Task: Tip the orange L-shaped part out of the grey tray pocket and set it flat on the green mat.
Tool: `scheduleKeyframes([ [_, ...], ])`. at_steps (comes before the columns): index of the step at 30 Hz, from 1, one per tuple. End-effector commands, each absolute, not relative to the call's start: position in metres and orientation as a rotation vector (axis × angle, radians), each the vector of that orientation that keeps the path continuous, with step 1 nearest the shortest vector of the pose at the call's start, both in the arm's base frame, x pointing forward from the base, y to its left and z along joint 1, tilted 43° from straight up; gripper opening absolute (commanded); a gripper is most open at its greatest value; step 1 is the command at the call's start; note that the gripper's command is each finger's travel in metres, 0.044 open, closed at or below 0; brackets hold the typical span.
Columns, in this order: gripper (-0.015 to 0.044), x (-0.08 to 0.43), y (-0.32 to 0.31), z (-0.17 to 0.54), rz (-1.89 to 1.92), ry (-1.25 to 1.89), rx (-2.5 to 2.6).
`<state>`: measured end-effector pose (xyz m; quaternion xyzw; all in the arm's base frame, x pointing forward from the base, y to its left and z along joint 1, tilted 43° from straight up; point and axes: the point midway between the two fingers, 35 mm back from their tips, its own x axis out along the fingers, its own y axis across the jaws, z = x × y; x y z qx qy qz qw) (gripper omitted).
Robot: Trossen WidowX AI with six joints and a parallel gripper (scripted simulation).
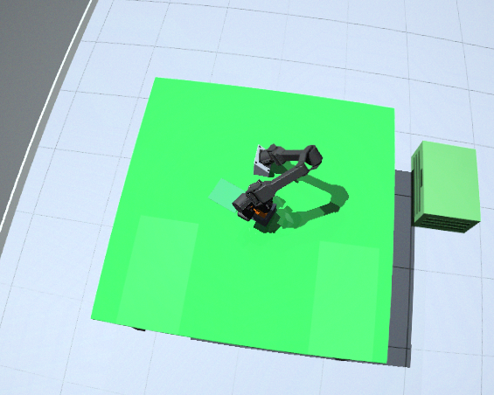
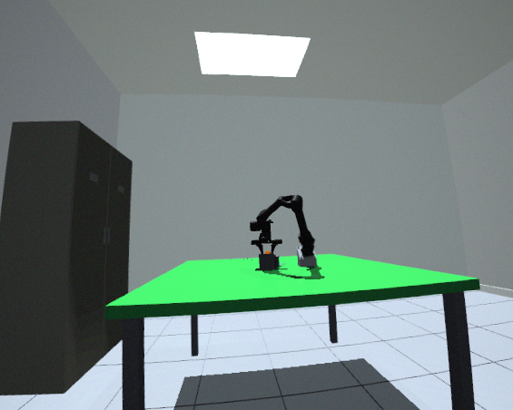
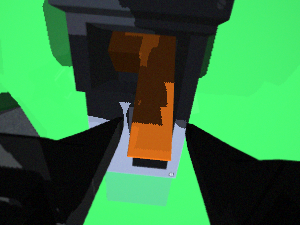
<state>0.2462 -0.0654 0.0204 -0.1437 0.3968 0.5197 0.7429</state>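
The orange part [image 3: 150, 141] [image 2: 268, 252] is tipped in the grey tray [image 3: 115, 163] [image 2: 268, 262]. In the wrist view its L-shaped end is at the top, low in the pocket, and its straight end is at the bottom, raised above the tray's rim. My gripper [image 3: 154, 125] [image 2: 267, 251] is open and points down over the tray. Its fingers stand on either side of the raised end, with a visible gap at each side in the wrist view. The pale green mat [image 1: 223, 193] [image 3: 137, 189] lies beside the tray. In the top view the arm hides much of the tray.
The arm's pale base [image 1: 260, 166] [image 2: 306, 258] stands on the bright green table [image 1: 246, 284] [image 2: 300, 286], close to the tray. A green cabinet [image 1: 448, 181] stands off the table's right side in the top view.
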Motion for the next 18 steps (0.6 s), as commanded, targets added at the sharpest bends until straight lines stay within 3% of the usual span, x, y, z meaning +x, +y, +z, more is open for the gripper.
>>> scheduleKeyframes([
  [1, 0.0201, 0.2464, -0.0660, 0.0209, 1.138, 0.869, -0.316],
  [2, 0.0175, 0.2464, -0.0660, 0.0209, 1.138, 0.869, -0.316],
  [13, 0.0102, 0.2464, -0.0660, 0.0209, 1.138, 0.869, -0.316],
  [17, 0.0000, 0.2464, -0.0660, 0.0209, 1.138, 0.869, -0.316],
  [18, 0.0000, 0.2464, -0.0660, 0.0209, 1.138, 0.869, -0.316],
])
